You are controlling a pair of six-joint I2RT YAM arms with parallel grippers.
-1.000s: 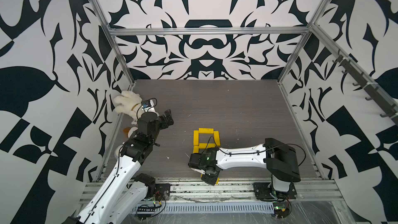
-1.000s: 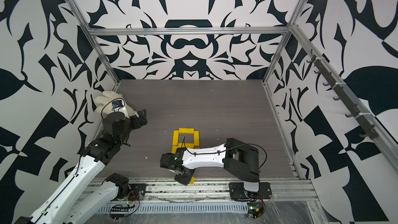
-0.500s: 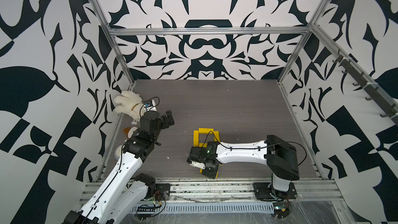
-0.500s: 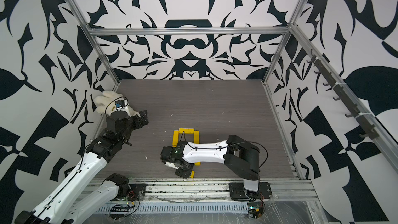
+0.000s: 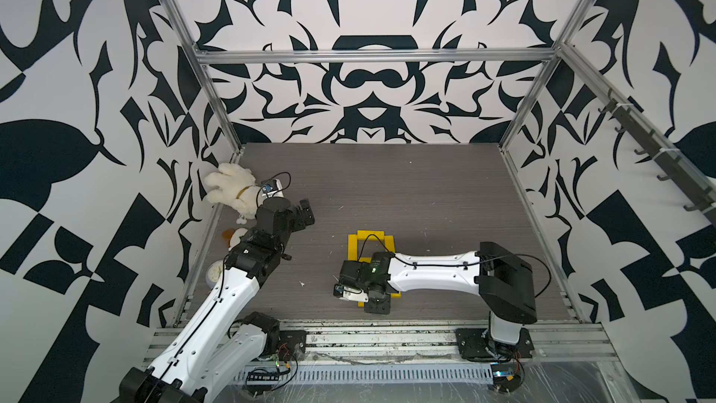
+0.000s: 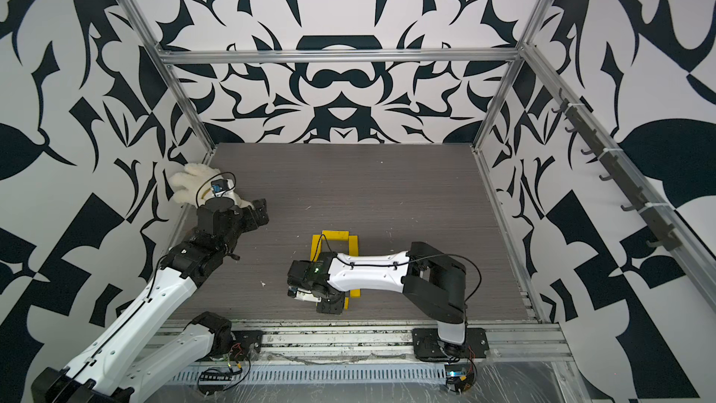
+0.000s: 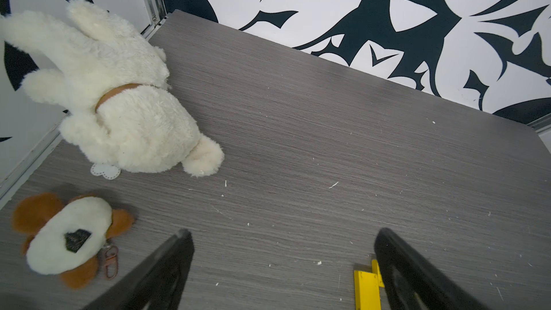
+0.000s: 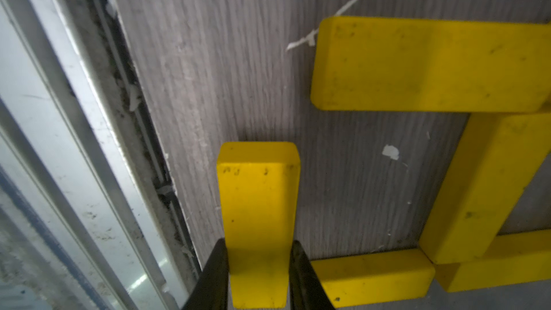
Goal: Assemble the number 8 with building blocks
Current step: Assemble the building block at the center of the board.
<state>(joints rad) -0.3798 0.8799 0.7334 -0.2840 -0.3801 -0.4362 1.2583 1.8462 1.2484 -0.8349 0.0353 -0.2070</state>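
Right claw (image 8: 258, 244) clenched on one yellow building block (image 8: 258, 198) at the counter (image 5: 387, 188) front edge, beside the unfinished number 8 (image 5: 370, 235); left claw (image 7: 283, 234) spread wide, empty, near white plush toy (image 7: 128, 114).

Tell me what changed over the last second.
The right arm, jaws shut on a yellow bar, moved slightly forward. The left arm, jaws open, eased a little forward. Nothing was taken or released. The placed bars and plush toy stayed put.
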